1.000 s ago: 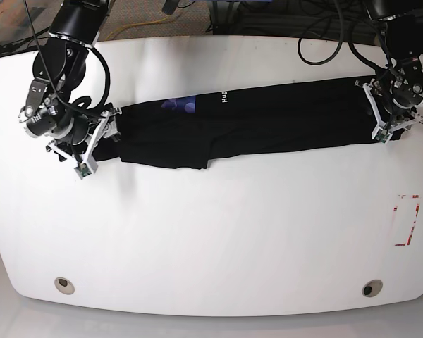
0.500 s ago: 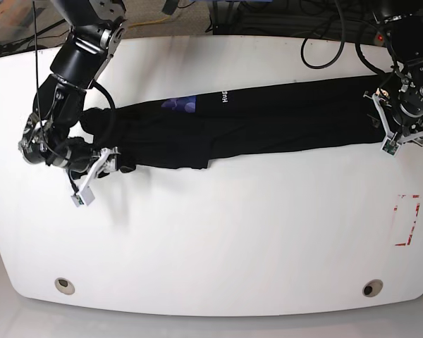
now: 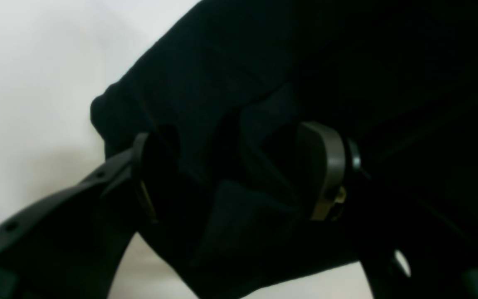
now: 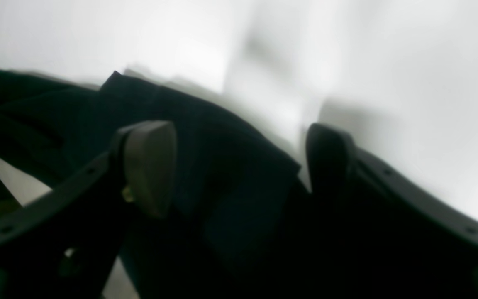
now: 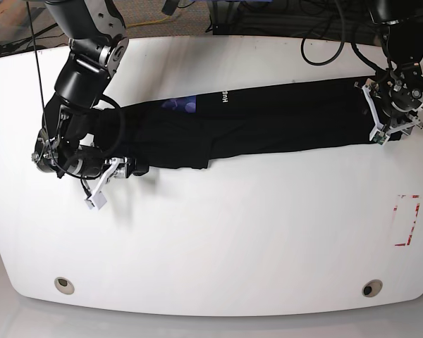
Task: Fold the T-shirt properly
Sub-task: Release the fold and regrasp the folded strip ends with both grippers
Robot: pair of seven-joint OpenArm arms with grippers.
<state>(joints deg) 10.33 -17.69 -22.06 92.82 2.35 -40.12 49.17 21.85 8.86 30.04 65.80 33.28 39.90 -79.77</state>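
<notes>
T-shirt (image 5: 268,120) lay as long narrow band across white counter (image 5: 233,239). Over last second right gripper (image 4: 239,166) swung down along band's end, jaws apart astride cloth corner; likely regrasping for next fold. Left gripper (image 3: 239,170) barely shifted, jaws spread around bunched hem. White lettering (image 5: 224,97) read "Hug", rest hidden.

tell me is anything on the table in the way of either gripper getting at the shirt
Nothing visible. The T-shirt lies stretched across the bare white table, and each gripper is already at one end. In the wrist views black cloth sits between the open jaws of the left gripper and the right gripper.
</notes>
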